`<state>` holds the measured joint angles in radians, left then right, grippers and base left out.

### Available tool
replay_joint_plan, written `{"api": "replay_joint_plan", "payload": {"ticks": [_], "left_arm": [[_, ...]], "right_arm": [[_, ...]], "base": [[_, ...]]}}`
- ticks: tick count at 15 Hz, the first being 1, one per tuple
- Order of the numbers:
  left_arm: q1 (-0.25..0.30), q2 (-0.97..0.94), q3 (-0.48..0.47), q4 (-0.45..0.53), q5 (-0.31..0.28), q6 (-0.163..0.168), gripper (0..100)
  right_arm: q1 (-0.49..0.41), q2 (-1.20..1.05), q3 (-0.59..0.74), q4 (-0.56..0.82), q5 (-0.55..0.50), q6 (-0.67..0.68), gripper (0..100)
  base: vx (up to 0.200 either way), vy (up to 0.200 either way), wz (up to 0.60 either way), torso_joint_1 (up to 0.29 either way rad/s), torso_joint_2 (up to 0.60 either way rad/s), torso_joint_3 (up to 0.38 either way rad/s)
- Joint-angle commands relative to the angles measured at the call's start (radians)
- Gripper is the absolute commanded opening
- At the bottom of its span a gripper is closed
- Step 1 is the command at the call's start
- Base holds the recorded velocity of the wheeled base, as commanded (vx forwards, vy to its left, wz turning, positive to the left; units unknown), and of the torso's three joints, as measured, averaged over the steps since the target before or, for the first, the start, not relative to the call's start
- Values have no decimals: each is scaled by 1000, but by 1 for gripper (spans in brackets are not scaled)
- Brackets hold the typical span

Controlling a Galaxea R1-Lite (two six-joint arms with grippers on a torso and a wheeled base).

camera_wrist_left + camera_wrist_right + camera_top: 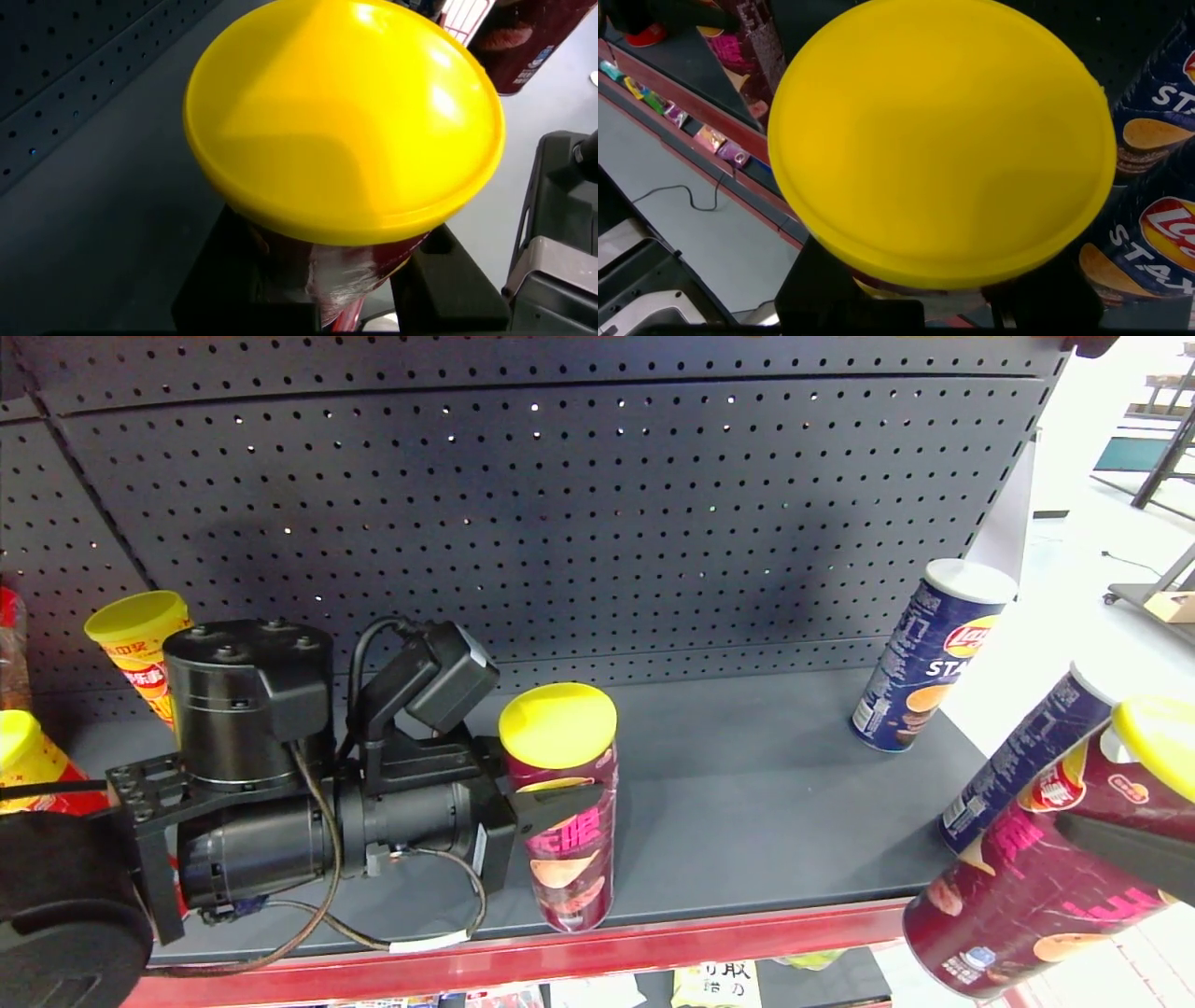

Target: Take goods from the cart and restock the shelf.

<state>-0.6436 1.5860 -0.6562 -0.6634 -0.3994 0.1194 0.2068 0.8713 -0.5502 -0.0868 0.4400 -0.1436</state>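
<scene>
Two maroon chip cans with yellow lids are in grasp, one per arm.

The left end effector [555, 807] is pinched on the first maroon can [571, 882], fingers on its body a little below the lid. The can stands upright on the shelf [747, 803], near the red front lip.

The right end effector [1074, 831] is pinched on the second maroon can [1008, 896], which is held tilted beyond the shelf's open end.

An upright blue can [920, 663] stands on the shelf between the two end effectors, nearer the right one and toward the pegboard [560, 523].

Another upright blue can [1013, 770] sits just beside the right end effector's load; cannot tell if they touch.

Behind the left end effector's wrist are a yellow can [140, 644] and a red can with a yellow lid [28, 761].
</scene>
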Motion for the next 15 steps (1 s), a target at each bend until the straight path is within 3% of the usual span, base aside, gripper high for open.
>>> {"api": "replay_joint_plan", "payload": {"ticks": [1, 4, 5, 9, 12, 15], "left_arm": [[-1, -1, 3, -1, -1, 2, 0], [-2, -3, 24, -2, -3, 8, 0], [-2, -3, 23, -2, -1, 6, 100], [-1, -27, 29, 1, 19, 0, 100], [-1, -64, 24, 5, 19, 0, 100], [5, -135, 73, 19, 19, -1, 100]], "right_arm": [[0, 2, 0, -1, 0, -1, 0], [0, 2, 0, -1, 0, -2, 0], [0, 2, 1, -1, 0, -2, 0], [5, 11, -11, 1, 2, -2, 0], [57, 49, -37, 1, -3, -4, 0], [89, 161, -111, -4, -3, -5, 0]], "base": [[0, 0, 0, 0, 0, 0], [0, 0, 0, 0, 0, 0], [0, 0, 0, 0, 0, 0], [0, 0, 0, 0, 0, 0], [0, 0, 0, 0, 0, 0], [0, 0, 0, 0, 0, 0]]}}
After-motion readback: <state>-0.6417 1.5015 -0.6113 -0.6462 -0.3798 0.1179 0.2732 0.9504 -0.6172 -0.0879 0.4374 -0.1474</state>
